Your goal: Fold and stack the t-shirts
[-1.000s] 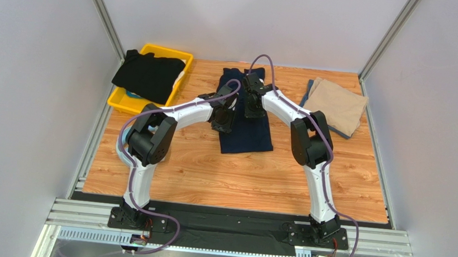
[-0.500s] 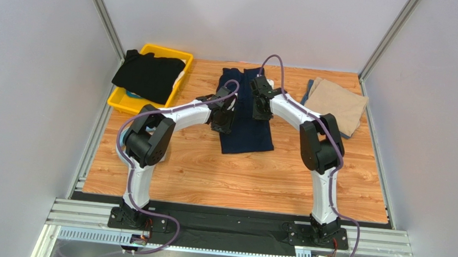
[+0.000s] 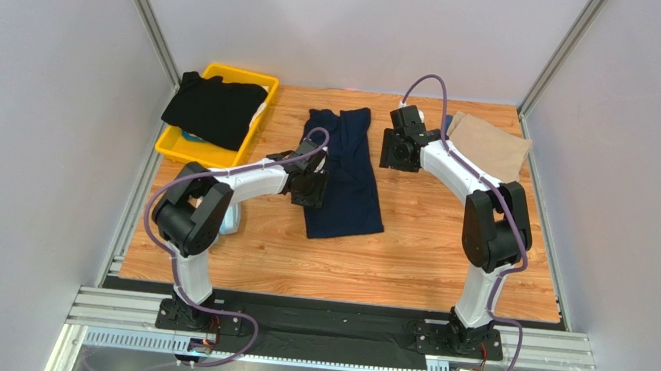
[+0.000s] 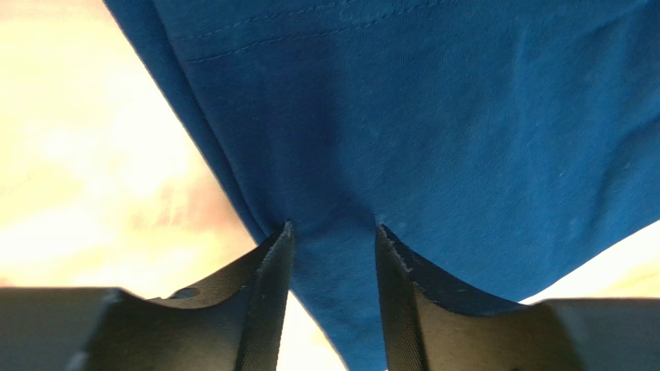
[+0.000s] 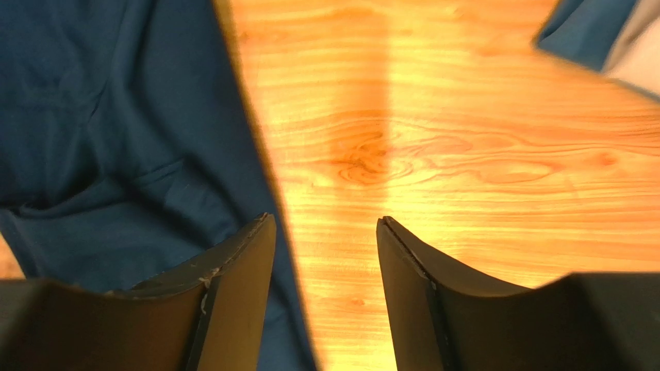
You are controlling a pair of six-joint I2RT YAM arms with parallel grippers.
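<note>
A dark navy t-shirt (image 3: 348, 178) lies as a long slanted strip mid-table. My left gripper (image 3: 312, 188) is low at its left edge; the left wrist view shows the jaws of the left gripper (image 4: 333, 228) apart, with navy cloth (image 4: 434, 116) lying flat between them. My right gripper (image 3: 394, 151) hovers open just right of the shirt's upper part. In the right wrist view the right gripper (image 5: 325, 220) has only bare wood between its fingers, and the navy shirt's edge (image 5: 116, 116) passes under the left one. A tan t-shirt (image 3: 492, 145) lies folded at back right. A black t-shirt (image 3: 216, 110) is draped over the bin.
A yellow bin (image 3: 177, 147) stands at the back left under the black shirt. Something light blue (image 3: 232, 222) shows beside the left arm's elbow. A blue cloth edge (image 5: 589, 27) lies under pale cloth at the top right of the right wrist view. Metal posts frame the table's sides.
My right gripper has opened, let go of the navy shirt and swung right and back. My left gripper has slid left and nearer, and the shirt has shifted the same way.
</note>
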